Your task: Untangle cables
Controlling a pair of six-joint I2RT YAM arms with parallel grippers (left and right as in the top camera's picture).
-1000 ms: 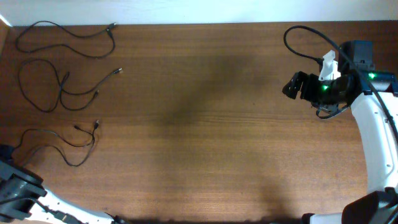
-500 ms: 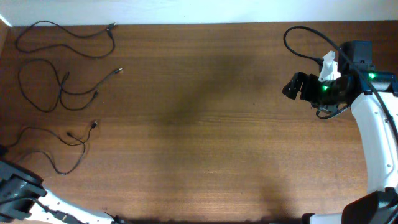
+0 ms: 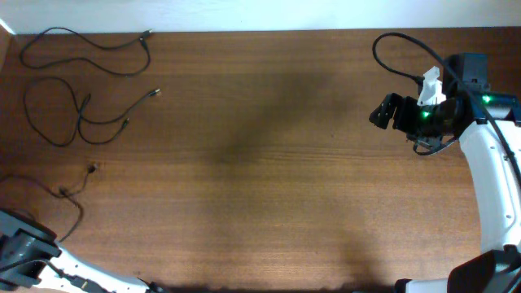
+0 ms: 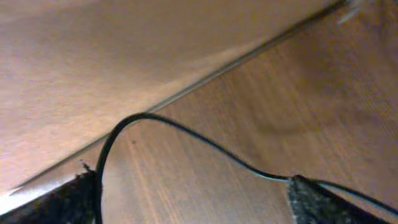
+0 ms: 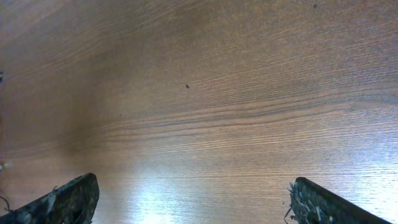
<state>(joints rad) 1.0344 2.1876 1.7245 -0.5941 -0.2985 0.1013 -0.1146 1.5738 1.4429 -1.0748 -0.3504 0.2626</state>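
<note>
Three thin black cables lie at the table's left side in the overhead view. The top cable [image 3: 122, 67] runs along the far edge. The middle cable [image 3: 81, 120] loops below it. The third cable [image 3: 63, 192] trails off toward the lower left corner, its tip [image 3: 91, 168] pointing inward. In the left wrist view this cable [image 4: 186, 132] arcs between the two fingers of my left gripper [image 4: 191, 188], whose jaws stand wide apart with nothing pinched. My right gripper [image 3: 379, 112] hovers far right, open [image 5: 196, 190] over bare wood.
The left arm's wrist and forearm fill the lower left corner and the white right arm [image 3: 488, 179] runs down the right side. A thick black robot cable [image 3: 399, 49] loops at the back right. The table's edge [image 4: 205, 78] crosses the left wrist view.
The third cable has been dragged down and left toward the corner, its loops pulled out. The left gripper's jaws have come apart. The right arm has stayed still.
</note>
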